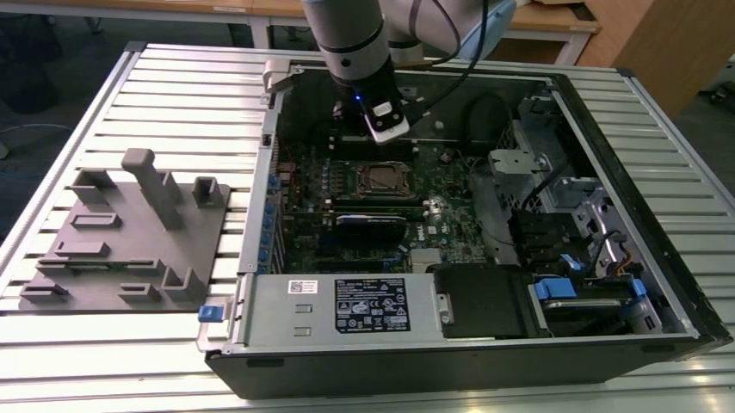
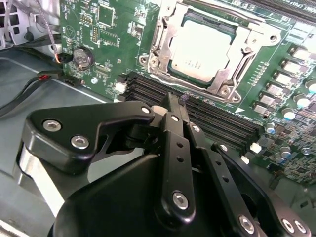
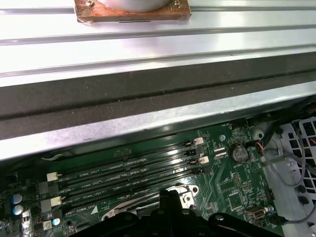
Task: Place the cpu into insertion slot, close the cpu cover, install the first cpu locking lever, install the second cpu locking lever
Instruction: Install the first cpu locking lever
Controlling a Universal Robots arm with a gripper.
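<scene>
One dull silver-grey square cpu (image 2: 206, 51) sits in the one silver-rimmed insertion slot (image 2: 163, 37), thin silver cpu cover (image 2: 245, 47) framing it. One black gripper (image 2: 177, 104), fingers pressed together and holding nothing, hovers near four black memory slots (image 3: 128, 173), just on the far side of the socket in the exterior view.

Grey fixture block (image 1: 126, 232) on slatted table (image 1: 103, 344), beside open computer case (image 1: 460, 353); coin battery (image 2: 83, 58) on motherboard (image 2: 113, 44).
</scene>
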